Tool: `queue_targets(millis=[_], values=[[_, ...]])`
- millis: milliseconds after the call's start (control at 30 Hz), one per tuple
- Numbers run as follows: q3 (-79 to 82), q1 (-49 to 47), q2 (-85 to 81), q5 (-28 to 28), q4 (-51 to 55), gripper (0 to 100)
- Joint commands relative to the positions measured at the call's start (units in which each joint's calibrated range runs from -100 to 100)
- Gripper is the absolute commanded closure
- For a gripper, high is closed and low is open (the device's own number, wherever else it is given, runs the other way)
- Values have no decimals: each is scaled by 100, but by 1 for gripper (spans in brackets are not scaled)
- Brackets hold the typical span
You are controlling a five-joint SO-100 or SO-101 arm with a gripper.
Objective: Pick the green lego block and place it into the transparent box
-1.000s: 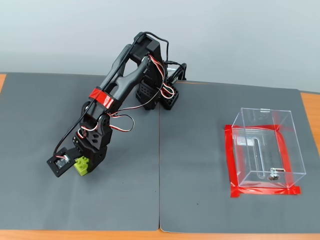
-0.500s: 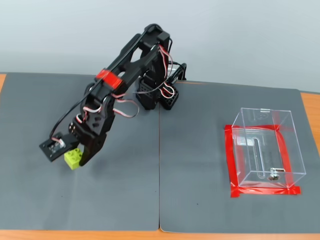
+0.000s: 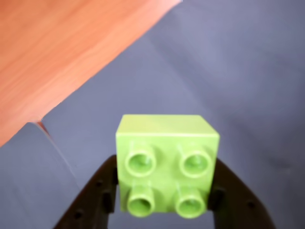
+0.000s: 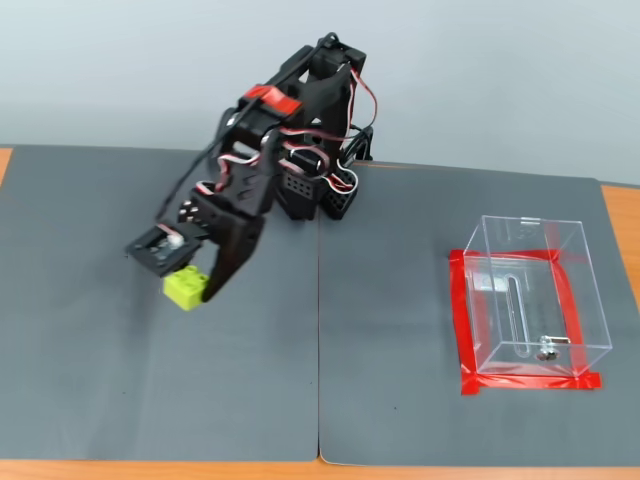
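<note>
The green lego block (image 4: 185,288) hangs above the grey mat on the left in the fixed view, with my gripper (image 4: 192,288) shut on it. In the wrist view the block (image 3: 167,162) fills the lower middle, studs facing the camera, squeezed between two black fingers (image 3: 97,191). The transparent box (image 4: 530,295) stands empty on the right of the fixed view, inside a frame of red tape, well away from the gripper.
Two grey mats (image 4: 420,400) cover an orange wooden table (image 3: 57,52), meeting at a seam down the middle. The arm's black base (image 4: 320,190) stands at the back centre. Red tape (image 4: 530,382) marks the box's spot.
The arm has lifted the block off the mat and swung it up and to the right, toward the middle. The box has not moved.
</note>
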Motion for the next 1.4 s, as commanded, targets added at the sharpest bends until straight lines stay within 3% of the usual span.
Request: queue_targets(millis=[0, 600, 800, 1367], values=[[-136, -544, -550, 185, 31, 88], [-661, -4080, -575, 409, 31, 88], [-706, -6057, -405, 372, 31, 88], [-2045, -7056, 1222, 362, 31, 88]])
